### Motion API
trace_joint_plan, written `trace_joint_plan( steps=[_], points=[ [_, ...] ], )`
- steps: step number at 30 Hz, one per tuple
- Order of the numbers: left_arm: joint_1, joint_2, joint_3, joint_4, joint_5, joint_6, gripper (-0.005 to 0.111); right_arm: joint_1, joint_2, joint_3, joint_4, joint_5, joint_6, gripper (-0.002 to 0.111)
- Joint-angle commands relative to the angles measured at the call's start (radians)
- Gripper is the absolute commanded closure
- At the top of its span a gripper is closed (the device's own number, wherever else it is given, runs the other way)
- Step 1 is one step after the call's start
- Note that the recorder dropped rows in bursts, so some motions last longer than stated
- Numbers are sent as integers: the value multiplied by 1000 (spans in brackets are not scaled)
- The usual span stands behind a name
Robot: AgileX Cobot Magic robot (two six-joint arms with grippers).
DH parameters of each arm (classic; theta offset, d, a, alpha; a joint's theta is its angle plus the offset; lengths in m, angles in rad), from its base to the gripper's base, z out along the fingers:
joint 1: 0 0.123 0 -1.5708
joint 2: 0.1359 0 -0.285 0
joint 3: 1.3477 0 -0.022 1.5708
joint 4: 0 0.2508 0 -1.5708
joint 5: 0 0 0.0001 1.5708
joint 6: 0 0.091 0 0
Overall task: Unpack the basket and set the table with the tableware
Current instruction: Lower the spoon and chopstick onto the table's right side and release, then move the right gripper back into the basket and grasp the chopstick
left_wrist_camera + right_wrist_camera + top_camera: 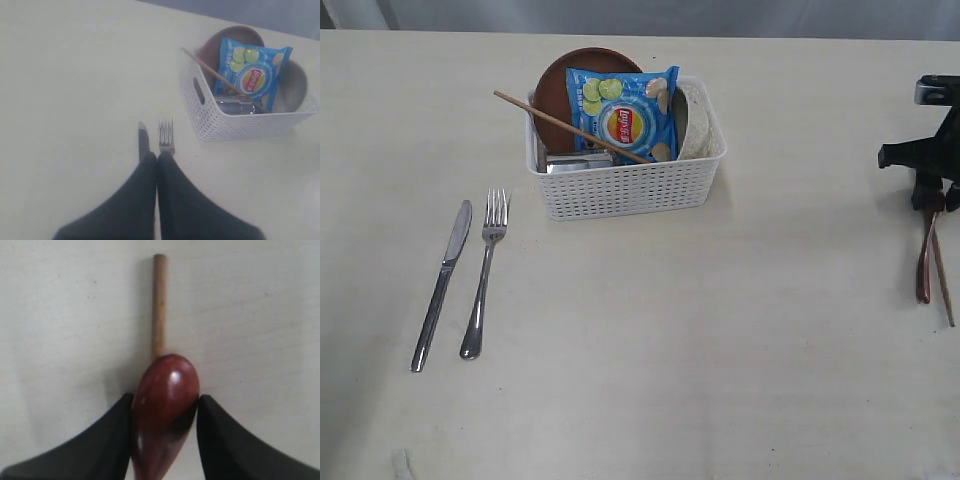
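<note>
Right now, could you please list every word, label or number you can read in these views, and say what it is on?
On the blue chip bag in the white perforated plastic basket: lettering in a round red-and-yellow logo, too blurred to read.
Nothing else in the views shows any text.

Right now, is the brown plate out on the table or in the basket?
In the basket. The plate stands on edge inside it, behind the blue chip bag, with its rim above the basket wall.

The basket is white with a perforated weave pattern; pale cream counter; blue chip bag with green slices and red-yellow logo; brown plate; glossy dark red spoon; silver knife and fork.
</note>
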Motion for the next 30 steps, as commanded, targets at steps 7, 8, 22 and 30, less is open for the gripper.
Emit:
trace_joint_plan(
  steps=[7, 8, 22, 30],
  points=[
    [-7, -6, 6, -7, -13, 5, 107, -1, -50, -21, 52, 3, -3, 67],
    [-7, -6, 6, -7, -13, 5, 107, -1, -72, -32, 67, 9, -6, 67],
    [-7, -6, 6, -15, -13, 5, 107, 233, -311, -177, 482, 45, -373, 67],
    [-7, -6, 6, -15, -11, 5, 107, 619, -242, -312, 243, 20, -420, 67]
  ],
)
